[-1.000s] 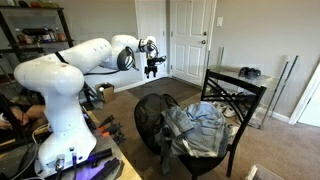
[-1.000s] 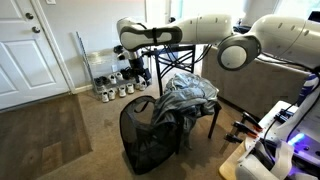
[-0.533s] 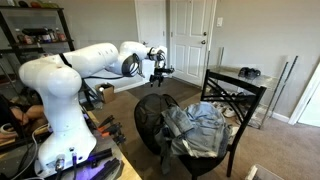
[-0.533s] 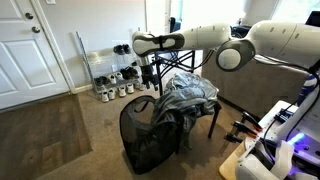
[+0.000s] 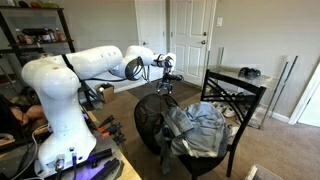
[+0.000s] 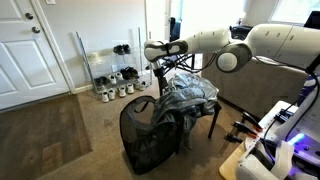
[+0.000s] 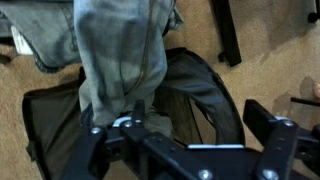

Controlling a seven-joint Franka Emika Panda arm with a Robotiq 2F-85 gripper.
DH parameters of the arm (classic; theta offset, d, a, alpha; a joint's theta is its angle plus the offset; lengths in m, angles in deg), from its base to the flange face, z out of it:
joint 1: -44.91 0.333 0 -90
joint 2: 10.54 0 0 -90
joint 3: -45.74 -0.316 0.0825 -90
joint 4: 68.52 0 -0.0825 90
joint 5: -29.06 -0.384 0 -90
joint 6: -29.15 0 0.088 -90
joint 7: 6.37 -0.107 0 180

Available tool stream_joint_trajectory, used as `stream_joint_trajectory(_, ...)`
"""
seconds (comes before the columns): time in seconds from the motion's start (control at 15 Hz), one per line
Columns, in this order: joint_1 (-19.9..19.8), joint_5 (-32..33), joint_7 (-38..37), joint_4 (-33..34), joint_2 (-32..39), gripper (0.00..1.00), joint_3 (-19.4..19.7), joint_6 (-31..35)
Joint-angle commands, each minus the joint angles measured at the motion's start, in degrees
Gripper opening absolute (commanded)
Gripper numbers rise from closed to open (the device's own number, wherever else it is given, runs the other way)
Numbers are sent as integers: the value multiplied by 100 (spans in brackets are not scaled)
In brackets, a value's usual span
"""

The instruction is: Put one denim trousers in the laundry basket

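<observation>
The claw [image 5: 168, 79] hangs in the air above the laundry basket [image 5: 147, 117]. In the wrist view its fingers [image 7: 268, 135] are spread wide with nothing between them. The denim trousers [image 5: 197, 126] lie heaped on the seat of the black chair [image 5: 243, 93] just beside the basket. In the wrist view, one leg of them [image 7: 118, 55] trails down over the basket's rim [image 7: 228, 100]. From here I cannot tell one pair from another in the heap. Basket and chair stand on the carpet [image 6: 60, 130].
</observation>
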Motion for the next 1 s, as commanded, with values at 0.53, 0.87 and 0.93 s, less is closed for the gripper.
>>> stream_joint_trajectory(0.53, -71, 116, -847, -4, 29, 100, -10, -393)
stream_joint_trajectory(0.87, -249, 144, -1929, -490, 35, 100, 322, 1279)
stream_joint_trajectory(0.93, -284, 140, -2189, -632, 39, 100, 400, 1509)
